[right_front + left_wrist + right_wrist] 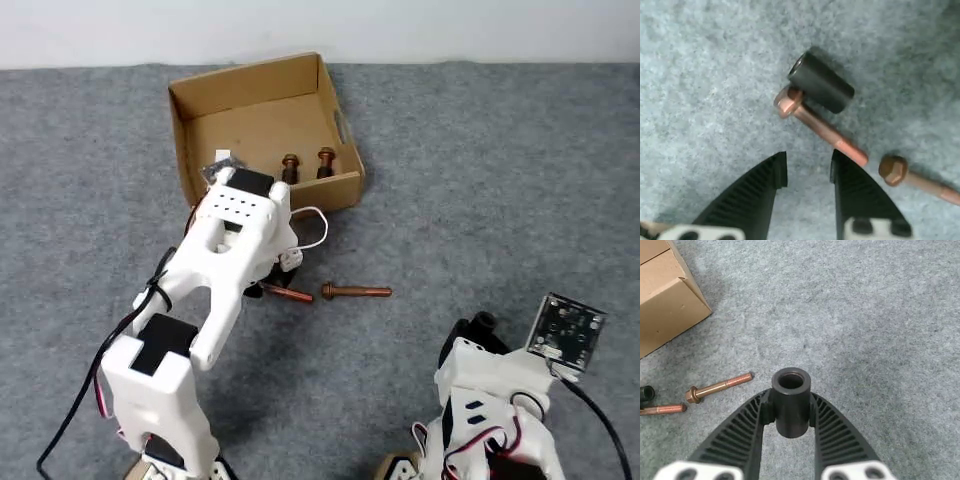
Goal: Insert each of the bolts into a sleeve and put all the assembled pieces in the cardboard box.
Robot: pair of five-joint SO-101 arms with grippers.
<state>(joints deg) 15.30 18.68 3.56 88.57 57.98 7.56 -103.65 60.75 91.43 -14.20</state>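
Note:
My left gripper [808, 165] hangs open just above the carpet with nothing between its fingers. Right past its tips lie a copper bolt [821, 129] and a black sleeve [821, 83], the bolt's head touching the sleeve's side. A second bolt [894, 170] lies close by, also seen on the carpet in the high view [356, 291]. My right gripper [790, 407] is shut on another black sleeve [790, 390], held upright with its bore showing. The cardboard box [200, 95] holds two assembled pieces [290, 166] [326, 160] by its near wall.
The left arm [235, 240] reaches from the front left to just before the box and covers the first bolt's head and the sleeve. The right arm [490, 400] stays at the front right. Grey carpet lies open to the right of the box.

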